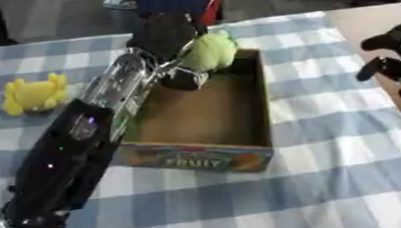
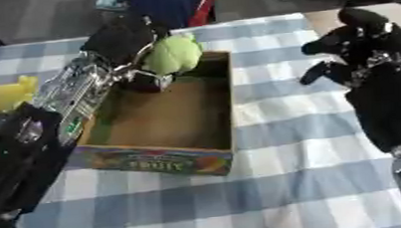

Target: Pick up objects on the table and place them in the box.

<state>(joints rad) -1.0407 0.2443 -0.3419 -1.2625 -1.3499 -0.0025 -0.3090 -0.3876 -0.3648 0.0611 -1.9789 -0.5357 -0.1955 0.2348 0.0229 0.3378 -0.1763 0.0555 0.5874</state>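
Note:
My left hand point(image 1: 163, 36) reaches over the far end of the cardboard box point(image 1: 260, 112), its fingers curled round a green plush toy point(image 1: 209, 50) held above the box's far inner corner. A yellow plush toy point(image 1: 34, 94) lies on the checked cloth left of the box, beside my left forearm. My right hand point(image 2: 356, 39) hovers over the table's right side, fingers spread and holding nothing, well apart from the box.
The box's front wall point(image 2: 159, 163) carries a colourful fruit print, and its brown floor point(image 2: 173, 112) is bare. A blue and white checked cloth point(image 1: 330, 178) covers the table. A blue object with a red part point(image 1: 179, 0) stands beyond the far edge.

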